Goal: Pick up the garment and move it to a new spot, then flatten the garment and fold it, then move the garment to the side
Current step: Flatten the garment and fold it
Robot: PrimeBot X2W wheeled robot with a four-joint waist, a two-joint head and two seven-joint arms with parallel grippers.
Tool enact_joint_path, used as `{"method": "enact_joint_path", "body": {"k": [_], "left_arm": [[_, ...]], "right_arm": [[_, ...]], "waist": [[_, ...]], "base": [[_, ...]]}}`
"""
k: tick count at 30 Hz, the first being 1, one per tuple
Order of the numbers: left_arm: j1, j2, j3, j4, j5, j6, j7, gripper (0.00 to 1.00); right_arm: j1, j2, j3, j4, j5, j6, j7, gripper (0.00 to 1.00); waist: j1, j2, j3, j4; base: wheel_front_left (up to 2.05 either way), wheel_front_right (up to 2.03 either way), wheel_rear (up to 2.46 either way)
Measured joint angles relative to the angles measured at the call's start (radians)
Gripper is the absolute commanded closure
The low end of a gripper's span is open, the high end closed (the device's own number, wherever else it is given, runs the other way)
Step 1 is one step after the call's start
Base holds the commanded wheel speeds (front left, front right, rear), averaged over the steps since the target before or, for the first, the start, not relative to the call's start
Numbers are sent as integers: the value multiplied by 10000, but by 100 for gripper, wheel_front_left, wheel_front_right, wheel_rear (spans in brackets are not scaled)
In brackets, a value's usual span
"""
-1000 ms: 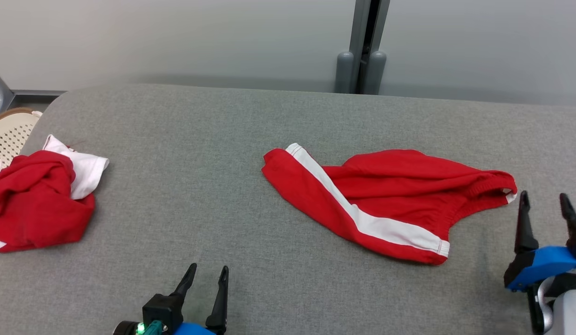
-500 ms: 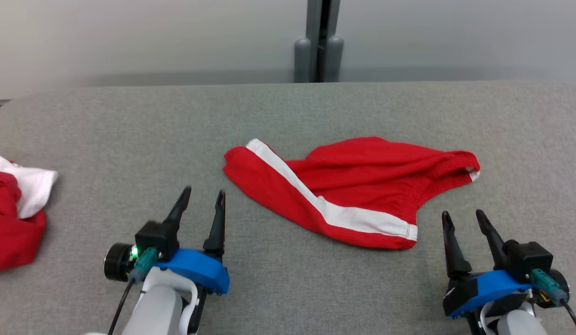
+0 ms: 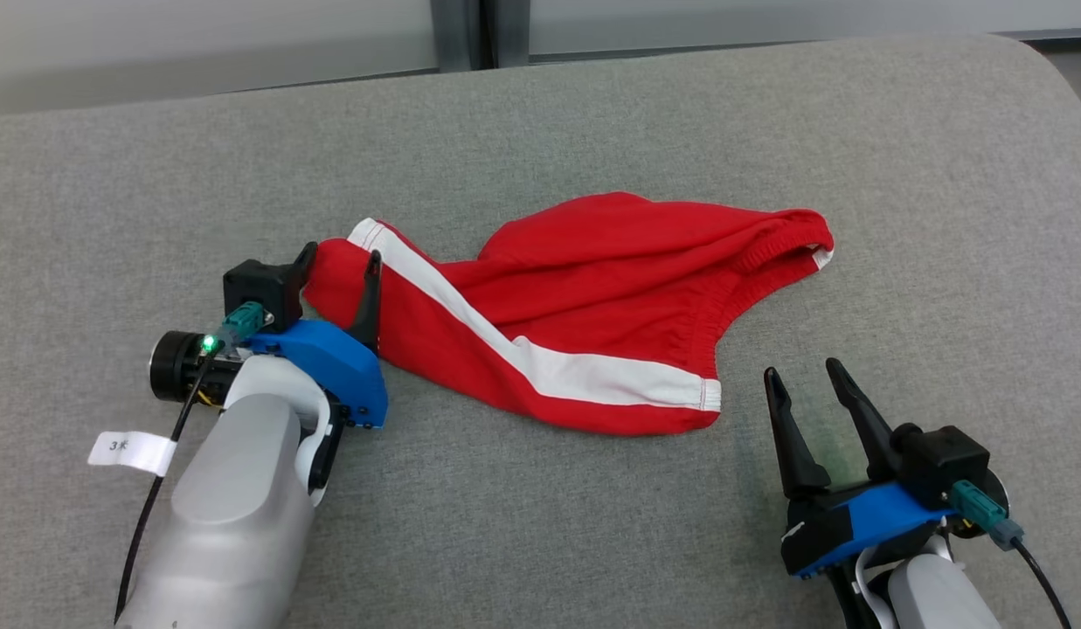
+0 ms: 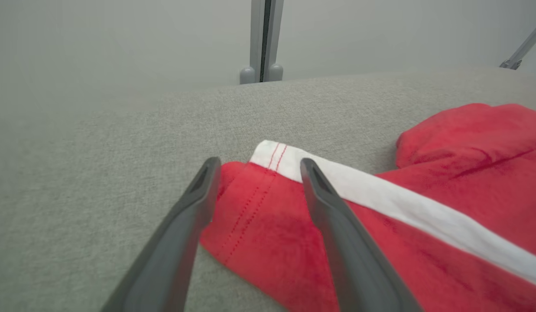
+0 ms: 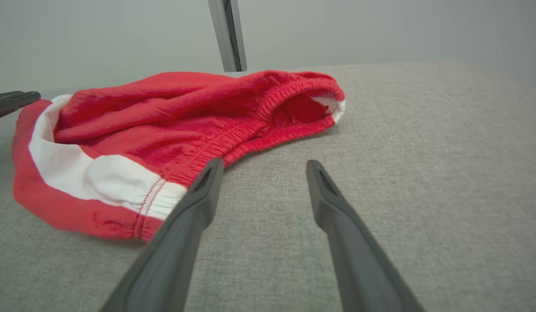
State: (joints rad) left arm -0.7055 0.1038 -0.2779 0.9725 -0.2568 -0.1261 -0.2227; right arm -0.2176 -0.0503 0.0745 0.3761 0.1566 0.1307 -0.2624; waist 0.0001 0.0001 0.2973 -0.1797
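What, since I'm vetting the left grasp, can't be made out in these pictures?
- Whether the left jaws touch the shorts: left wrist view, the fingers hide the contact.
- Shorts' lower layers: head view, top cloth covers them.
- Waistband inside: right wrist view, shadowed.
- Tag print: head view, too small.

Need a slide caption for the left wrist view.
Open left gripper, fingers either side of the hem corner of the red shorts lying on the grey table.
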Motion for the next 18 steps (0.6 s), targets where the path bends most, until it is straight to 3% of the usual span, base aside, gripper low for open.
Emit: {"method": "enact_joint_path", "body": {"k": [7,18], "left_arm": [[-216,201,-934,851,-1007,-29,38,0],[-742,514,-1584,1478,-1572,-31,-270,2]], "right_arm": [[-36,0,71,69,54,0,0,0],[-309,0,226,67,138,0,0,0]], "waist": [[-1,0,216,-96],[0,-1,495,-53]], "base": [[0,0,0],[0,0,0]]}}
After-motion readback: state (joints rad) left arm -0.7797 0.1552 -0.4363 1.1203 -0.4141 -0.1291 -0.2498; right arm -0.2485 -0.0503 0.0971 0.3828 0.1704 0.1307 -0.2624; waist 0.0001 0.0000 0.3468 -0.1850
